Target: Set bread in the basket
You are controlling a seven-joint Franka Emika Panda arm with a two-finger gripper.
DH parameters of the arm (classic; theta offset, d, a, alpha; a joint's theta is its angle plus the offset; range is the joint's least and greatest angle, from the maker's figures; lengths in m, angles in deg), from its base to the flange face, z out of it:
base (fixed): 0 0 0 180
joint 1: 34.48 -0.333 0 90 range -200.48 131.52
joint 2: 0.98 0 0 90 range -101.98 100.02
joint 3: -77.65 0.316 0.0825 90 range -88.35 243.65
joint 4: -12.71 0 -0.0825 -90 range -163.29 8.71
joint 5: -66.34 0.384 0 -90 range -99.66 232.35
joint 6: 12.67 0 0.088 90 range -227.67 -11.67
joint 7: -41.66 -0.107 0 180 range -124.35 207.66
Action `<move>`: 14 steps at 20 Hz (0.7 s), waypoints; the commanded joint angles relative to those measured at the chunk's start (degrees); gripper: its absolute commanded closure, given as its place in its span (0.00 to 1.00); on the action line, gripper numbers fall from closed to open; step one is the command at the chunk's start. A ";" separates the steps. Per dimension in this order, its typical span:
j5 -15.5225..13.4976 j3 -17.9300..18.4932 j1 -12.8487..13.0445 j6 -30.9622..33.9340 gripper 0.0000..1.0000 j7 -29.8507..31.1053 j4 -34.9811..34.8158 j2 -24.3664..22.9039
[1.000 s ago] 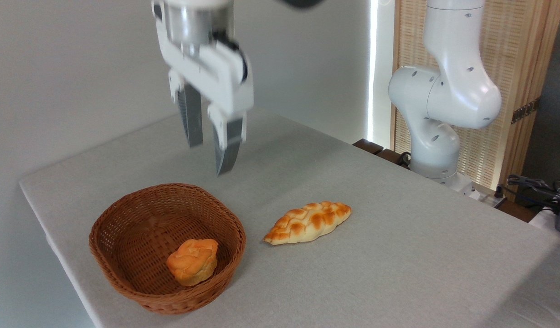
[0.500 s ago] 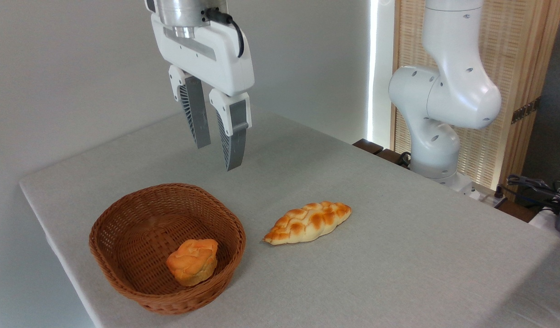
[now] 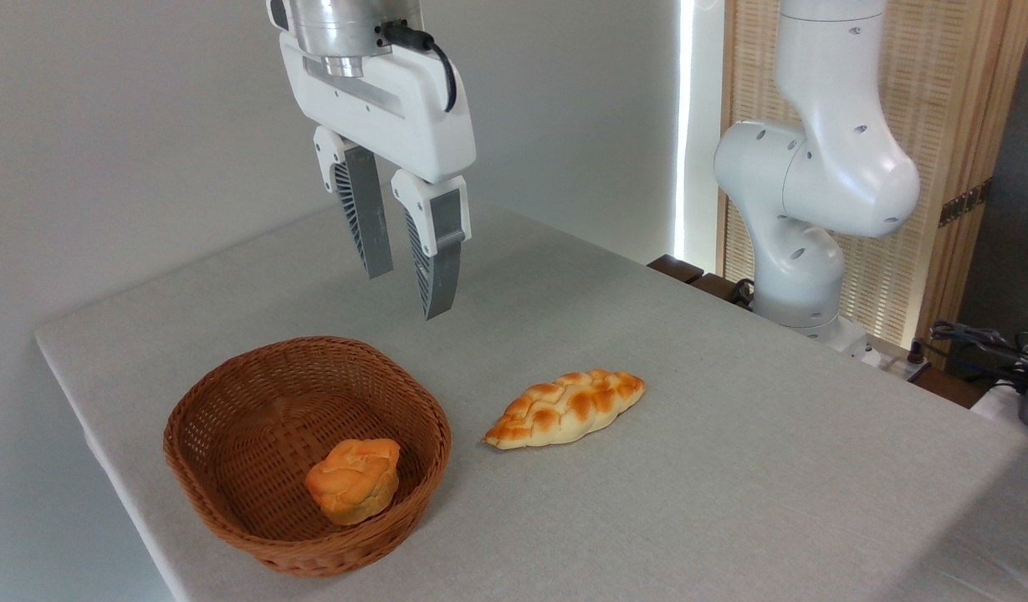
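One small orange-golden muffin-shaped bun (image 3: 352, 480) sits inside the reddish-brown wicker basket (image 3: 229, 393); looks light and squashy, so pinch its paler sides. Gripper (image 3: 411, 293) hangs released, empty.

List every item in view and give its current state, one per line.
bread: lying inside the basket, free of the gripper
basket: upright on the table, holding the bread
braided loaf: lying on the table beside the basket
gripper: open, empty, raised above the table
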 commanded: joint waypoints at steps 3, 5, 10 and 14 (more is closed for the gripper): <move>1.24 1.88 1.90 3.86 0.00 0.84 4.31 2.17; 1.24 1.80 1.82 3.86 0.00 0.93 4.31 2.17; 1.42 1.54 1.90 3.95 0.00 0.93 4.13 2.17; 1.42 1.27 1.90 3.95 0.00 0.84 3.96 2.17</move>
